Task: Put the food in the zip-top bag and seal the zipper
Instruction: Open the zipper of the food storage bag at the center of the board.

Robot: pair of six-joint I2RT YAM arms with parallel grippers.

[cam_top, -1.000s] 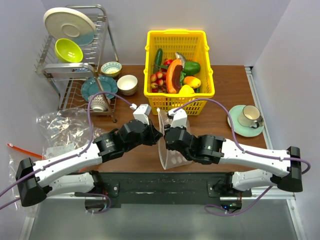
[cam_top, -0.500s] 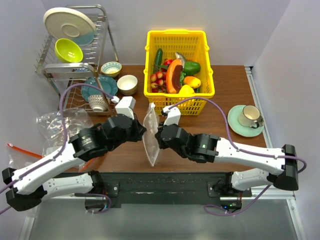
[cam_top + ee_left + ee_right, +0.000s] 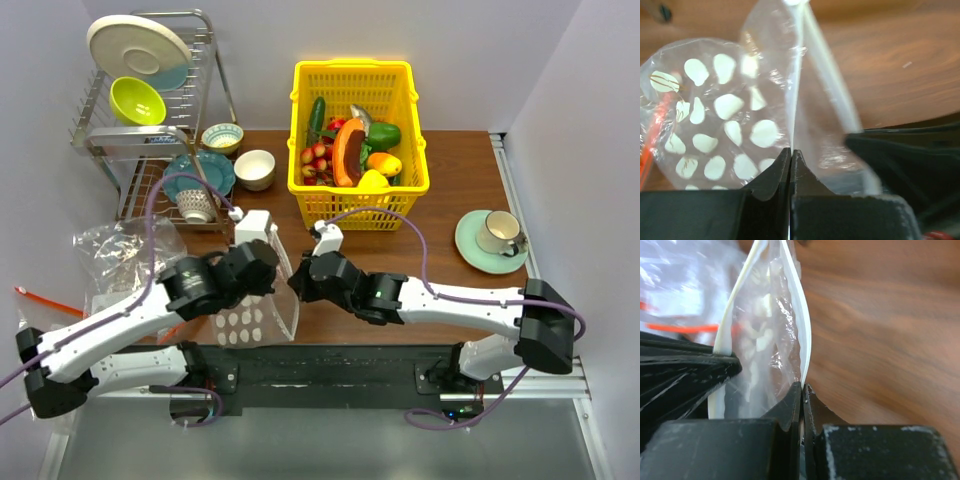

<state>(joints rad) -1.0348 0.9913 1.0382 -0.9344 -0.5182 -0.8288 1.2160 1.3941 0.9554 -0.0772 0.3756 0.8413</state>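
The dotted clear zip-top bag (image 3: 255, 318) hangs between my two grippers over the table's near edge, left of centre, with its dotted face to the camera. My left gripper (image 3: 271, 284) is shut on one lip of the mouth; its wrist view shows the gripper (image 3: 791, 150) pinching the bag (image 3: 730, 130). My right gripper (image 3: 297, 287) is shut on the other lip. Its wrist view shows the gripper (image 3: 803, 385) holding the whitish zipper (image 3: 805, 335), with the mouth slightly spread. The food (image 3: 355, 150) lies in the yellow basket (image 3: 310, 190). I see nothing in the bag.
A dish rack (image 3: 150, 120) with plate and bowls stands at the back left, with small bowls (image 3: 254, 168) beside it. A cup on a green saucer (image 3: 495, 238) is at the right. Other clear bags (image 3: 120, 255) with a red-orange strip lie at the left.
Both grippers have moved left and nearer with the bag. The bag has turned from edge-on to showing its dotted face.
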